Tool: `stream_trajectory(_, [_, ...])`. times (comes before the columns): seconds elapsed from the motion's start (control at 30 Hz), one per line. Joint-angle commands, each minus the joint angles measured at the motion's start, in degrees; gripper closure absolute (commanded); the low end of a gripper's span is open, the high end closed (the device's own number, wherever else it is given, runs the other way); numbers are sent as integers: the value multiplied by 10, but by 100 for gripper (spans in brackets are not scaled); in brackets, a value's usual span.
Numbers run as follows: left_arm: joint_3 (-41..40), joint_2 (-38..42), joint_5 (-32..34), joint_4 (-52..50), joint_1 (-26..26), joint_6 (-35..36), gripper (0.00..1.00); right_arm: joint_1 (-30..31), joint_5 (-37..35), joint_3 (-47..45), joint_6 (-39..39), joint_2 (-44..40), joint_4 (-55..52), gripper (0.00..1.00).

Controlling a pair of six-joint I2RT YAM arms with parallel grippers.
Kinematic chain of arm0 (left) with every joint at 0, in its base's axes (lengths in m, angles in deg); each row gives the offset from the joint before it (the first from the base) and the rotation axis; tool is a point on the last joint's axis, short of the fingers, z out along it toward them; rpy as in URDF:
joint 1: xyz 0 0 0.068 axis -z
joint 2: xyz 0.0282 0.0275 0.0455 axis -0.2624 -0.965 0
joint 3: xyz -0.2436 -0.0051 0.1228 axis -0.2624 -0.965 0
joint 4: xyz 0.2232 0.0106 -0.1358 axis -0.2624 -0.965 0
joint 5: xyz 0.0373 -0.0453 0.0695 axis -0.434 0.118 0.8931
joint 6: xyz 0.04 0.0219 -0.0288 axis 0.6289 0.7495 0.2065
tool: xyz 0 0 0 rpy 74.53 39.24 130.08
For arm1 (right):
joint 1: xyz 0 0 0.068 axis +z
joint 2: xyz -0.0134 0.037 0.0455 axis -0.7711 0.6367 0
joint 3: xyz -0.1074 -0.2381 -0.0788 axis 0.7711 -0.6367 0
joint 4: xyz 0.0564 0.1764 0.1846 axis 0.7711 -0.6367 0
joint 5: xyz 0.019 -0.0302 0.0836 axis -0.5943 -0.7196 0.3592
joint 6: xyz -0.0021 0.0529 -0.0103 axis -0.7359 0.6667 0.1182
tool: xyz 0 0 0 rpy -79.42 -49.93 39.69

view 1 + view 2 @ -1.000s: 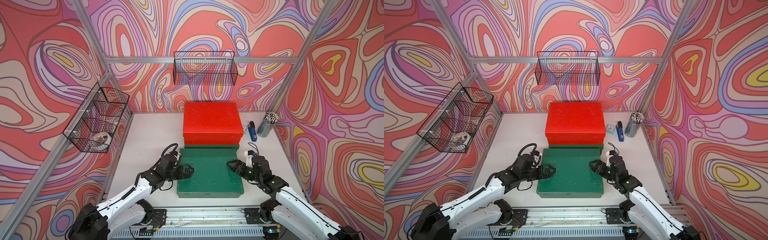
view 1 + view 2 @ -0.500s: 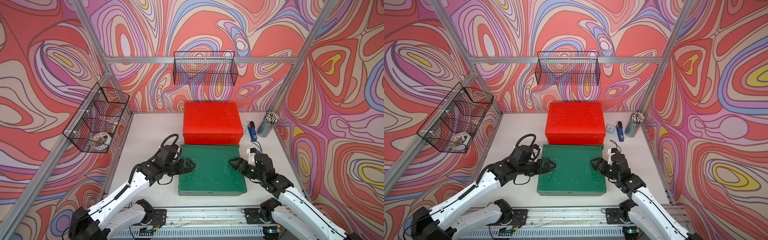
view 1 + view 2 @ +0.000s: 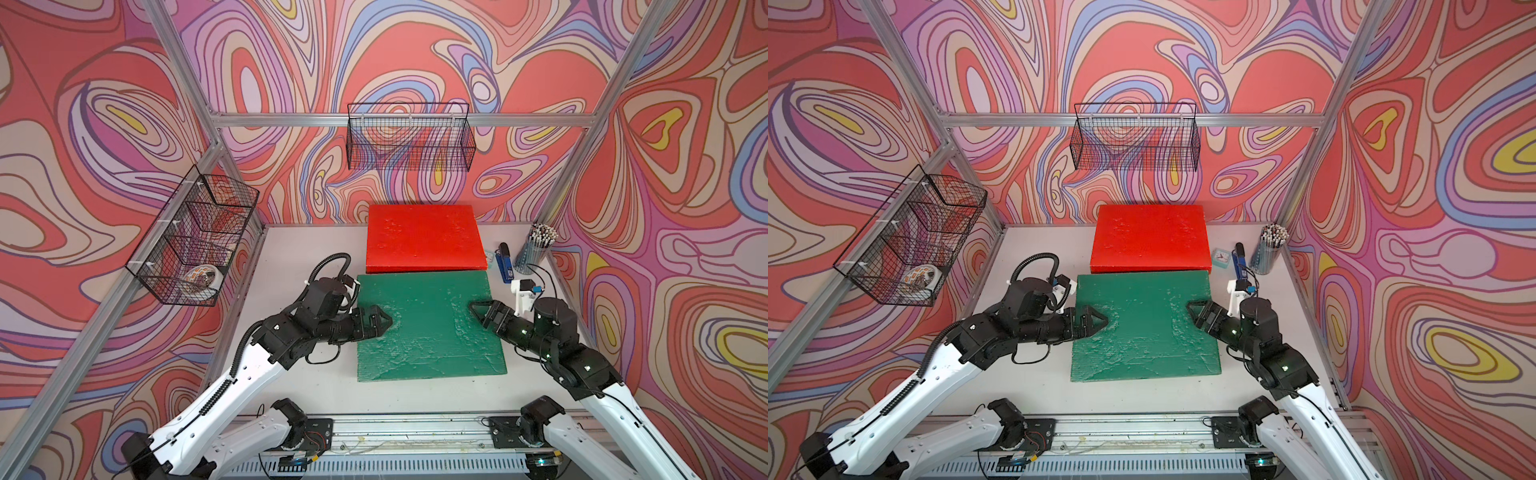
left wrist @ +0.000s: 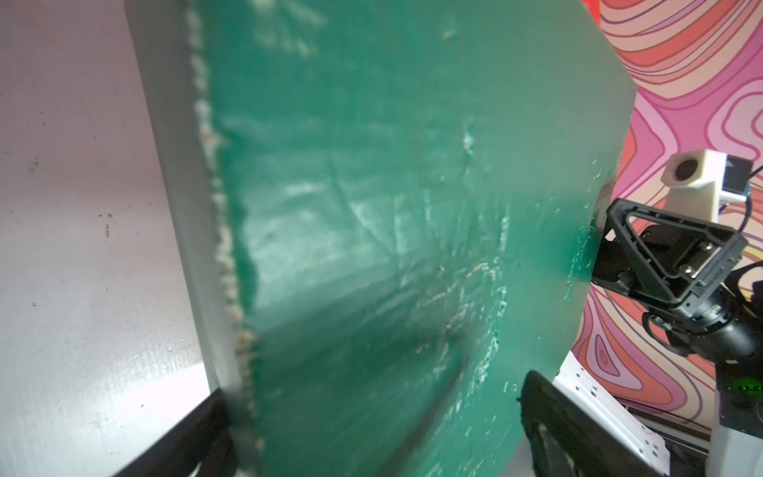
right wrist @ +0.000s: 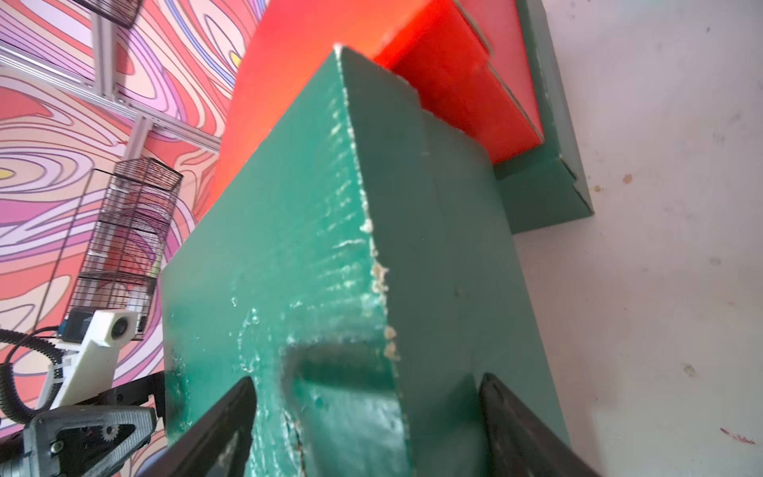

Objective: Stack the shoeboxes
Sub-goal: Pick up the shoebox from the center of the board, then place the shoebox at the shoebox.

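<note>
Operator: Grip, in both top views?

Spotter: The left gripper (image 3: 384, 322) and the right gripper (image 3: 476, 309) each clamp one short end of the raised green shoebox (image 3: 430, 332). An upper finger lies on the lid, and the lower one is against the box's end face. The box's long axis seems to run from one pair of fingers straight to the other.

Operator: Target?

Spotter: The red shoebox (image 3: 424, 237) lies off to the side of both pairs of fingers, the side away from the arm bases. Its near edge is just past the held lid's far edge. Neither arm looks nearer to it.

Operator: Left wrist view?

Spotter: The fingers (image 4: 553, 421) stand wide apart, with the box end filling the gap between them. Contact at the pads is too blurred to confirm. The right gripper (image 4: 619, 231) sits at the far end, off to the right side of the view.

Operator: Right wrist view?

Spotter: Fingers (image 5: 214, 433) straddle the end, one on the lid and one against the box's end face. The red shoebox is again sideways from them, resting on the lower green shoebox (image 5: 545, 194). I judge the move to be crosswise to the fingers, with both arms travelling together. The held box's underside probably needs more height first.
</note>
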Motion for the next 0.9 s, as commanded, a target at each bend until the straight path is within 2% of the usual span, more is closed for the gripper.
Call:
stream_trajectory(0.0, [68,-16,-55,35,28,3,0,10,76,54,4,11,17,16])
stream_trajectory(0.33, [234,-97,-64,-5,56,0,0,10,79,209,-6,63,-17,16])
stream_trajectory(0.4, [260,-109,-48,-6,61,1,0,10,82,232,-10,79,-20,16])
stream_trajectory(0.53, [313,-143,-33,-17,61,-1,0,9,88,269,-11,117,-13,16])
stream_trajectory(0.77, [398,-222,-56,-27,62,-20,0,10,92,323,-12,180,1,16])
stream_trajectory(0.87, [463,-261,-37,-46,62,-13,0,10,87,346,-17,203,1,16])
